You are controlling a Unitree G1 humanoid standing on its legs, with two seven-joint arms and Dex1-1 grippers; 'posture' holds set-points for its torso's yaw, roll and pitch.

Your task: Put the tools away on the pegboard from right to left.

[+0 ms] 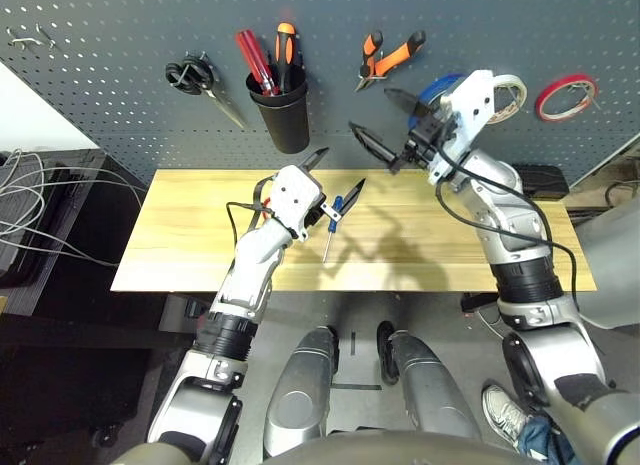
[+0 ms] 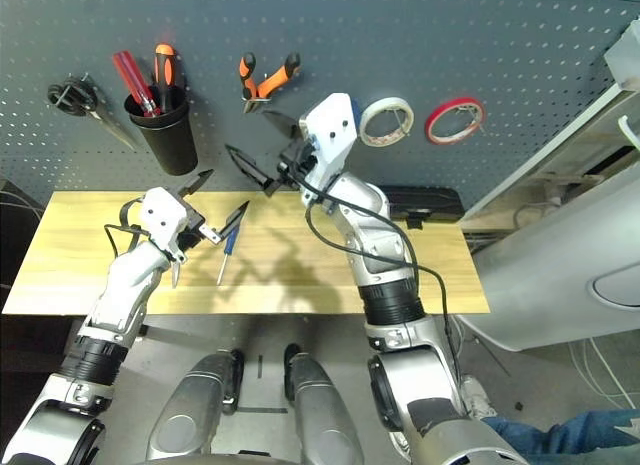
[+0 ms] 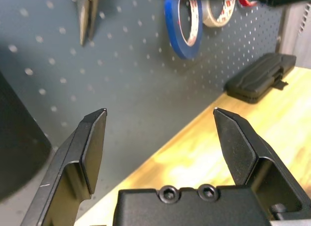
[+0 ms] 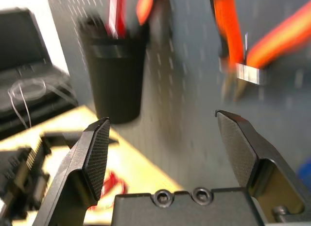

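On the pegboard (image 1: 120,45) hang the orange-and-black pliers (image 1: 388,57) and the blue tape roll (image 1: 443,85), the roll partly hidden behind my right gripper. My right gripper (image 1: 385,121) is open and empty, raised in front of the board below the pliers. The small blue-handled screwdriver (image 1: 331,228) lies on the wooden table (image 1: 180,245). My left gripper (image 1: 335,177) is open well above the table. The red-handled scissors (image 4: 114,184) lie on the table under my left forearm, mostly hidden.
A black cup (image 1: 283,110) on the board holds red-handled and orange-handled tools. Black-handled scissors (image 1: 195,80) hang left of the cup. White tape (image 1: 512,95) and red tape (image 1: 565,95) hang at the right. A black case (image 1: 540,180) sits at the table's back right.
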